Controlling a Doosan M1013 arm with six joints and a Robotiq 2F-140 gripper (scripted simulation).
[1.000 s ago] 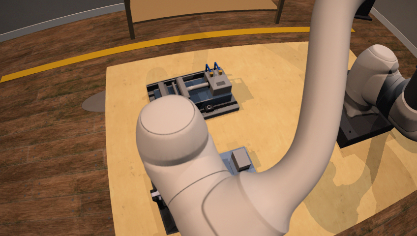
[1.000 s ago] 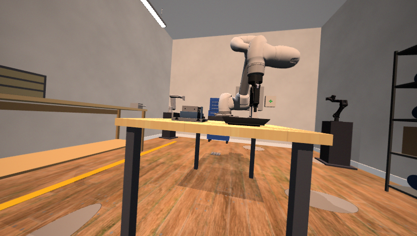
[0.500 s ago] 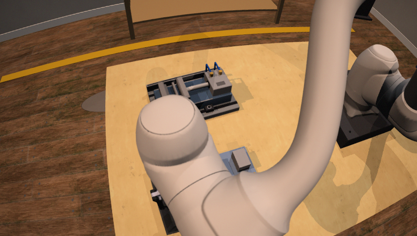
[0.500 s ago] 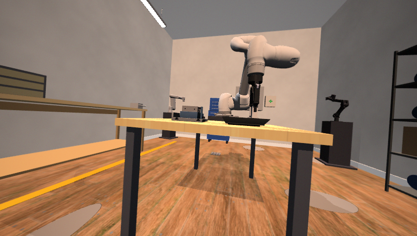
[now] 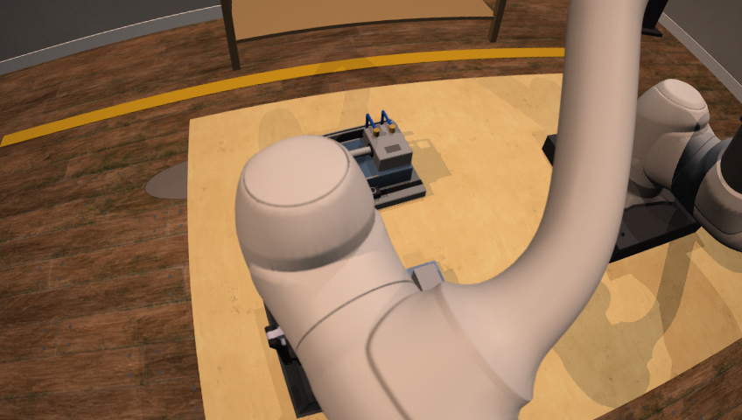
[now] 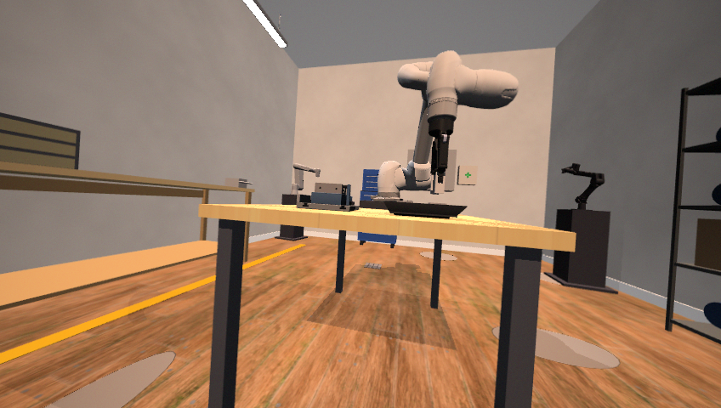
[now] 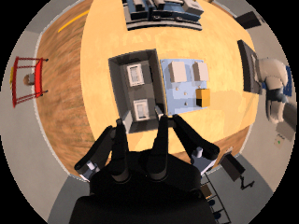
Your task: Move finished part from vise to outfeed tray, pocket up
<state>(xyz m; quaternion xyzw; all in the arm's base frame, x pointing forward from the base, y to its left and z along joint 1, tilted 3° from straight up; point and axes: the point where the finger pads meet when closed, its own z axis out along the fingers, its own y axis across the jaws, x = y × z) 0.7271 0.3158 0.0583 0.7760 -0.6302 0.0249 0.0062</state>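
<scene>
Two pale grey rectangular finished parts, the farther (image 7: 135,75) and the nearer (image 7: 141,110), sit in the dark, sloping-walled outfeed tray (image 5: 300,396) (image 6: 424,209) (image 7: 113,79), apparently flat with their framed pockets up. We judge the nearer one to be ours, set apart so neither rides on the other. Our black fingers (image 6: 441,161) stand parted above it, released, seemingly leaving clearance for withdrawal. Beside the tray, the pale blue infeed plate (image 5: 438,267) (image 7: 177,105) carries two light grey blocks (image 7: 177,72) and an orange block (image 7: 203,97); we cannot confirm the orange one's edge margin. Beyond stands the blue-and-grey vise (image 5: 394,153) (image 6: 331,197) (image 7: 161,15). Lifting straight up should avoid brushing the walls.

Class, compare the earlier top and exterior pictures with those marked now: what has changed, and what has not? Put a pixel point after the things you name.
The arm (image 5: 307,223) (image 6: 445,86) and its hand (image 5: 281,346) (image 6: 439,187) (image 7: 143,113) have risen a little; from the top, the arm now hides more of the vise (image 5: 391,156) (image 6: 331,195) (image 7: 163,16). No grasp or release is visible. The vise and tray (image 5: 304,398) (image 6: 424,208) (image 7: 113,89) stayed put.
</scene>
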